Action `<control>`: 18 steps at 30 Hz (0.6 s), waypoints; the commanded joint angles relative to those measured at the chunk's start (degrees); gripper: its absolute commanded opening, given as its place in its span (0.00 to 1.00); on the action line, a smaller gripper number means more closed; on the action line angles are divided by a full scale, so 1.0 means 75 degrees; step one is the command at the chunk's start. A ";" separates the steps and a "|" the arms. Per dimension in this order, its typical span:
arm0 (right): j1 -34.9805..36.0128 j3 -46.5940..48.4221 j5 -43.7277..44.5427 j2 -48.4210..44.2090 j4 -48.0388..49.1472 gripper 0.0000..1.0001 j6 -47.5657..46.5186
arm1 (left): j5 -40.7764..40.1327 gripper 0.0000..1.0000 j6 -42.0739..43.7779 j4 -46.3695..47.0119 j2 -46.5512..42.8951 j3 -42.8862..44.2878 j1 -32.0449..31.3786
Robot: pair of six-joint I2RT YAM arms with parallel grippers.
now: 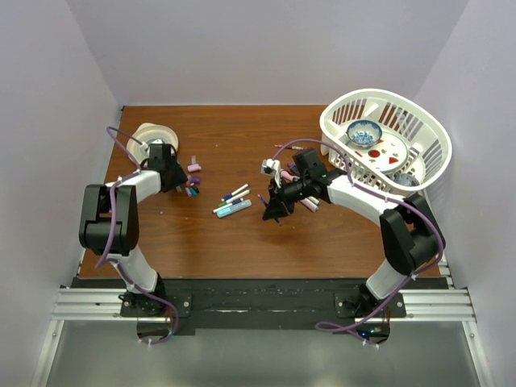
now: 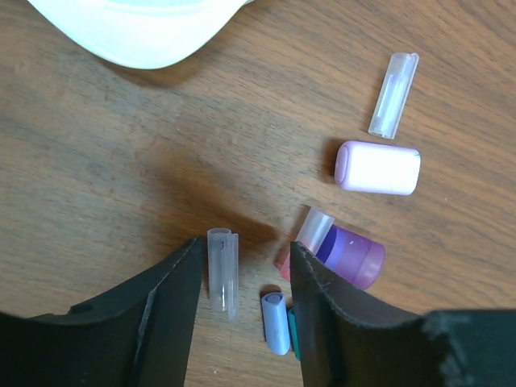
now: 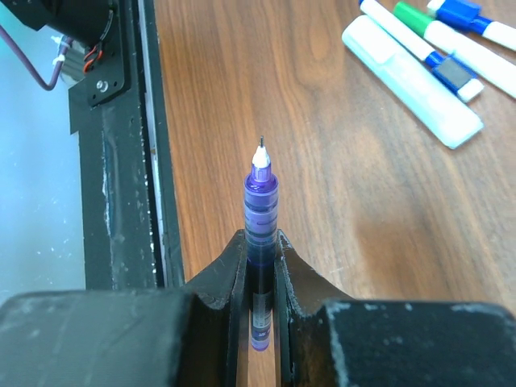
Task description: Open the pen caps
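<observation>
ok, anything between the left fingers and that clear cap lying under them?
Yes, on one side. The clear cap lies on the table between the open left fingers, close to one finger. A small blue cap also lies in the gap by the other finger, so closing might catch both.

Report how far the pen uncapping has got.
Done: off their pens, by the open left fingers, lie a pink cap, a purple cap and, between the fingers, a clear cap. In hand: the right fingers clamp a purple pen, its tip bare. Left: the teal highlighter and the white pens beside it look capped.
</observation>
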 commanded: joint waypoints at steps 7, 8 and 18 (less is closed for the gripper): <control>-0.0471 0.0184 0.0286 -0.0667 -0.0236 0.00 -0.0467 | 0.0510 0.61 0.0412 0.0091 -0.1242 0.0236 0.0065; -0.0518 0.0208 0.0496 -0.0749 -0.0295 0.00 -0.0538 | 0.0663 0.63 0.0505 0.0161 -0.1557 0.0213 0.0065; -0.0941 0.1518 0.4268 -0.0084 -0.1630 0.02 -0.2281 | 0.3088 0.75 0.1641 0.0057 -0.3879 0.0084 0.0053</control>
